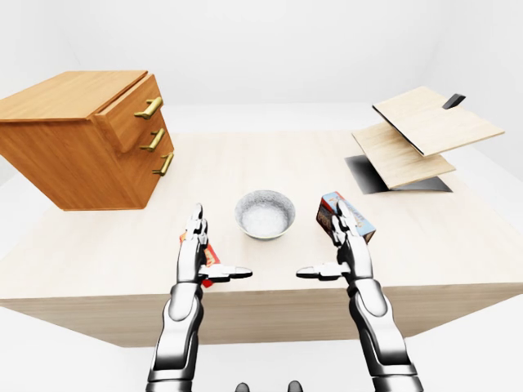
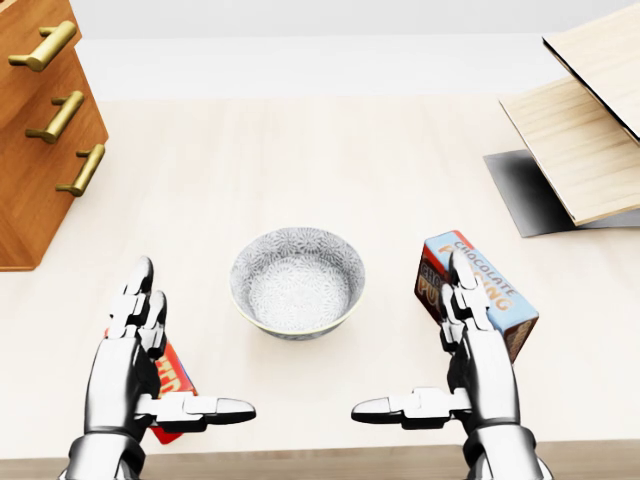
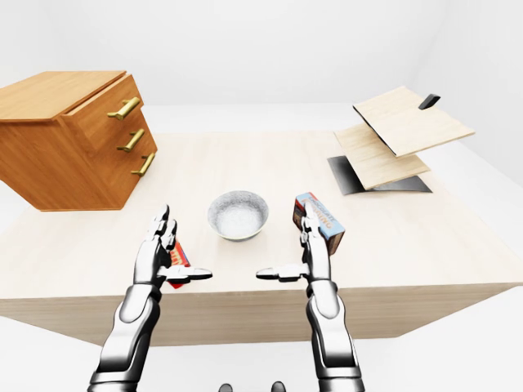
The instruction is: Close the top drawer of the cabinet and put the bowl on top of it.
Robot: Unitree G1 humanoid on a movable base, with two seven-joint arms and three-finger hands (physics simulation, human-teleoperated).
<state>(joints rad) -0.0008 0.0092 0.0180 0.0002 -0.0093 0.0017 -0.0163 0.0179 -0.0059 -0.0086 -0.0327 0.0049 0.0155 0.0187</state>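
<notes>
— Where's the bowl (image 2: 297,282)?
— On the table (image 2: 350,150), at twelve o'clock. The left hand (image 2: 125,365) and right hand (image 2: 482,365) flank it, fingers spread, empty, probably set for a two-sided lift.
— And the top drawer (image 1: 129,113)?
— Ajar on the cabinet (image 1: 65,159), at ten o'clock.

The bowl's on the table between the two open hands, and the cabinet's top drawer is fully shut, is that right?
Not quite: the top drawer of the cabinet is pulled out past the two below it, as the left-eye view shows. The rest holds: the bowl sits on the table between the open left hand and right hand.
</notes>
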